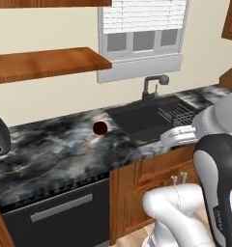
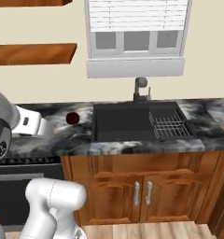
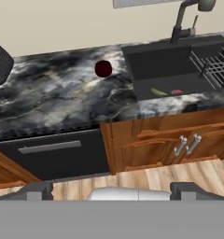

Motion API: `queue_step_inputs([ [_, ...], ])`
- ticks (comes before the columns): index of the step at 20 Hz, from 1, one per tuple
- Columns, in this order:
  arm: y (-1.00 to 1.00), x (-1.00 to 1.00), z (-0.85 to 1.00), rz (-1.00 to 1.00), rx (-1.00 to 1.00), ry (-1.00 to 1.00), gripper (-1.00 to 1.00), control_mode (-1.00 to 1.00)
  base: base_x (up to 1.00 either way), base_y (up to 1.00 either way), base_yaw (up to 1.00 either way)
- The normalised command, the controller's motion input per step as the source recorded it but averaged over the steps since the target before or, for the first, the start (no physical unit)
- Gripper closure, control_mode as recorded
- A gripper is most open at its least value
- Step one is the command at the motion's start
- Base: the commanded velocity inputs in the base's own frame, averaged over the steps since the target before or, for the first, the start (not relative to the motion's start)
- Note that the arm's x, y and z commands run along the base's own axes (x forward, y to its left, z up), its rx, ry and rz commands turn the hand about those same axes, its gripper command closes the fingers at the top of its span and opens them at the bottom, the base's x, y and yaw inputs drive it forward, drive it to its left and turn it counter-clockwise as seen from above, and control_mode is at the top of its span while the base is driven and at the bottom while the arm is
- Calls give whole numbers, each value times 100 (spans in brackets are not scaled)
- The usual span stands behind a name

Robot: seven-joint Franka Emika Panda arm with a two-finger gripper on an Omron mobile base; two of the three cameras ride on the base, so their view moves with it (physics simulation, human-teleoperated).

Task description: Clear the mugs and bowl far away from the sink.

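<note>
Counter: marbled black-grey stone point(image 1: 55, 149) ran along the wall, with open surface left of the sink.
Sink: dark basin point(image 2: 121, 122) recessed in the counter, wire rack point(image 2: 169, 123) in its right half; small green and pink items point(image 3: 165, 92) lay inside.
Small round object: dark red point(image 1: 100, 128), just left of the sink.
Gripper: point(image 3: 112, 189) fingers point(image 3: 39, 190) spread wide, empty, well back from the counter.
Writing: none legible.
</note>
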Motion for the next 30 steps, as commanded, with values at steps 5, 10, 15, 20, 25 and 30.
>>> queue_step_inputs([
  [5, 0, 0, 0, 0, 0, 0, -100, 100, 55, 20, -5],
  [10, 0, 0, 0, 0, 0, 0, -100, 100, 41, 4, -4],
  [15, 0, 0, 0, 0, 0, 0, -100, 100, 21, 18, 0],
  [20, 0, 0, 0, 0, 0, 0, -100, 100, 0, 32, 2],
  [25, 0, 0, 0, 0, 0, 0, -100, 100, 0, 66, 10],
  [30, 0, 0, 0, 0, 0, 0, -100, 100, 9, 74, -2],
])
